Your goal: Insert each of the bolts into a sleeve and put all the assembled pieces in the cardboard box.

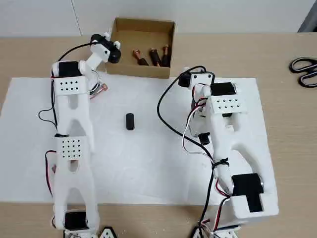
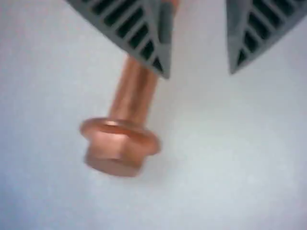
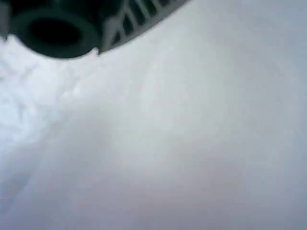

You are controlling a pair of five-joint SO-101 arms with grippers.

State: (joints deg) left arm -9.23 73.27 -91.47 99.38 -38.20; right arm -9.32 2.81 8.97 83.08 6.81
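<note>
A copper bolt (image 2: 125,139) lies on the white sheet (image 1: 148,163), head towards the camera and shank running under one finger. My left gripper (image 2: 199,74) stands open over it, with a wide gap to the other finger. From above, that bolt (image 1: 102,89) is just below the cardboard box (image 1: 143,71), beside the left gripper (image 1: 96,90). My right gripper (image 1: 202,135) is low over the sheet's right half, shut on a black sleeve (image 3: 53,31) whose open bore faces the camera. A second black sleeve (image 1: 130,121) lies loose mid-sheet. Three assembled pieces (image 1: 153,57) rest in the box.
Scissors (image 1: 304,72) lie on the wooden table at the far right edge. Black cables (image 1: 166,109) loop from the right arm across the sheet. Open sheet stretches between the two arms below the loose sleeve.
</note>
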